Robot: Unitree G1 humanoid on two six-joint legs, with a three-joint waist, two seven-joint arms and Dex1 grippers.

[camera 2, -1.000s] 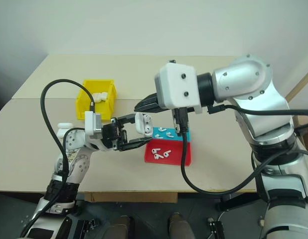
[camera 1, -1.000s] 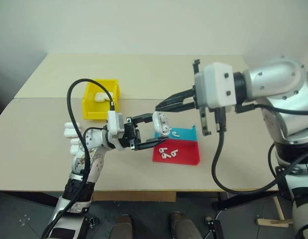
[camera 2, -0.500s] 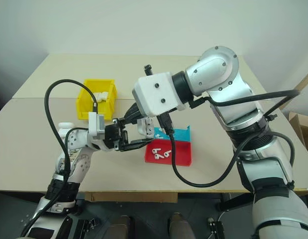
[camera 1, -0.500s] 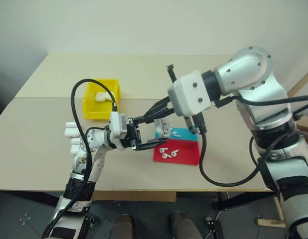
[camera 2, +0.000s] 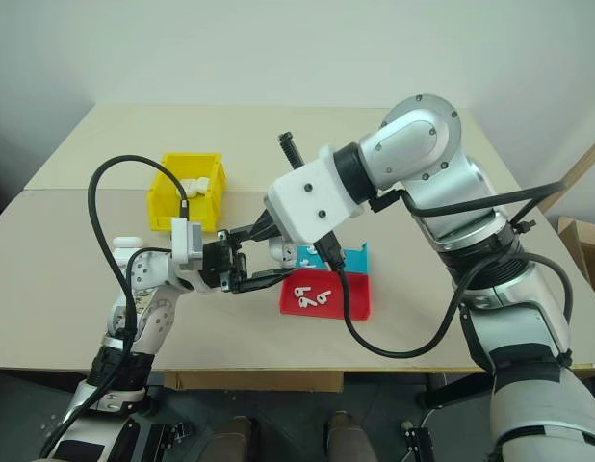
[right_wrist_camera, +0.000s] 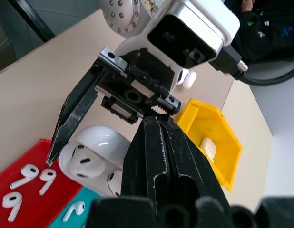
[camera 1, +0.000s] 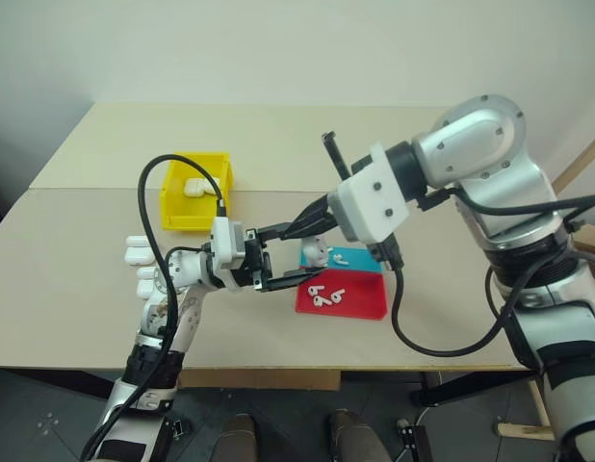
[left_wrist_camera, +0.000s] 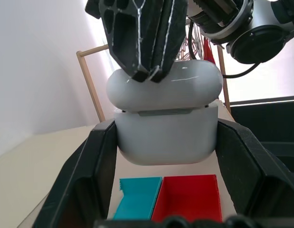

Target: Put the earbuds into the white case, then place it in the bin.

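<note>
My left gripper (camera 1: 307, 252) is shut on the white case (camera 1: 318, 255), holding it above the table just left of the trays. In the left wrist view the case (left_wrist_camera: 166, 128) sits between both black fingers with its lid still open. My right gripper (camera 1: 296, 232) is shut, and its tips (left_wrist_camera: 149, 76) rest on top of the lid. Three earbuds (camera 1: 326, 296) lie in the red tray (camera 1: 363, 306). The yellow bin (camera 1: 187, 219) stands behind and to the left, with one white case (camera 1: 193, 188) inside.
A blue tray (camera 1: 360, 258) adjoins the far side of the red tray and holds three earbuds (camera 1: 338, 258). Spare white cases (camera 1: 137, 254) lie on the table left of my left arm. A black cable loops over the left forearm near the bin.
My right arm swung in from the right and its shut gripper came down onto the case's lid. The left gripper kept the case in place.
</note>
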